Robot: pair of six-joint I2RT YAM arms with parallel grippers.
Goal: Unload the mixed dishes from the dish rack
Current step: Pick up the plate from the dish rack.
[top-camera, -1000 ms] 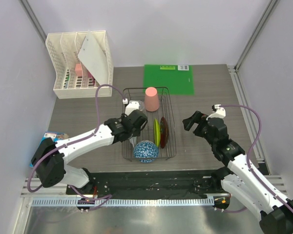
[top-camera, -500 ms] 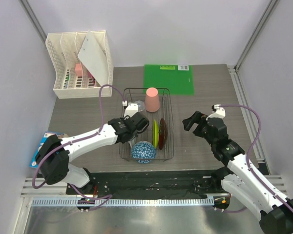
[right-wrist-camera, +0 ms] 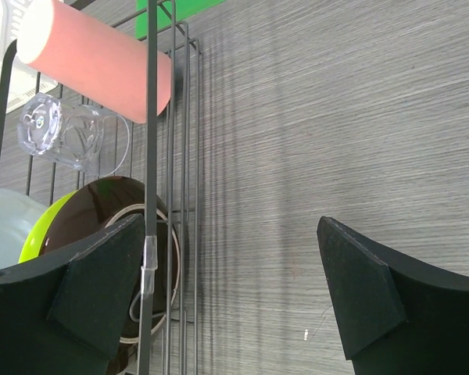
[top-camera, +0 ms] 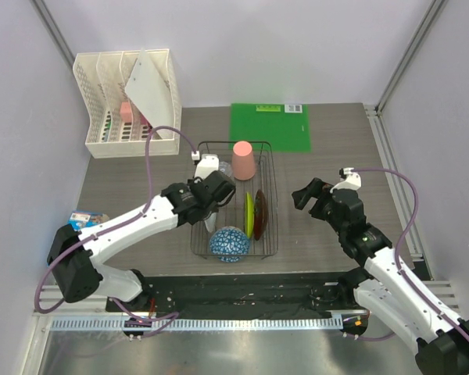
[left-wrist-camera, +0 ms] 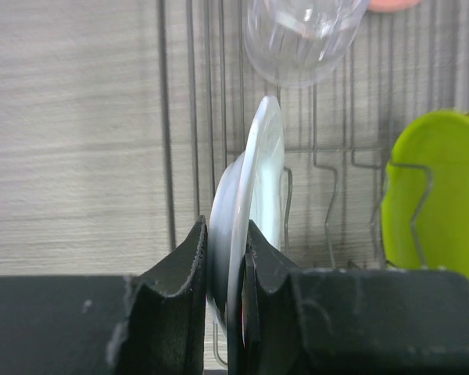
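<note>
The dark wire dish rack (top-camera: 272,195) stands mid-table. My left gripper (top-camera: 215,195) reaches into its left side and is shut on the rim of the upright white plate (left-wrist-camera: 256,168), whose lower edge shows under the gripper (top-camera: 211,222). The clear glass tumbler (left-wrist-camera: 297,39) lies just beyond it. The salmon-pink cup (top-camera: 243,159) stands upside down at the rack's far end. The yellow-green plate (top-camera: 250,212) and the dark red plate (top-camera: 261,212) stand on edge. The blue-and-white bowl (top-camera: 230,243) sits at the near end. My right gripper (top-camera: 311,197) is open and empty, right of the rack.
A white lattice organizer (top-camera: 125,101) holding a white board stands at the far left. A green mat (top-camera: 270,129) lies behind the rack. A small packet (top-camera: 86,217) lies at the table's left edge. Bare table shows in the right wrist view (right-wrist-camera: 313,156).
My left gripper, holding the white plate, has shifted slightly toward the far side. The rack and bowl slid a little to the left. The right arm has not moved.
</note>
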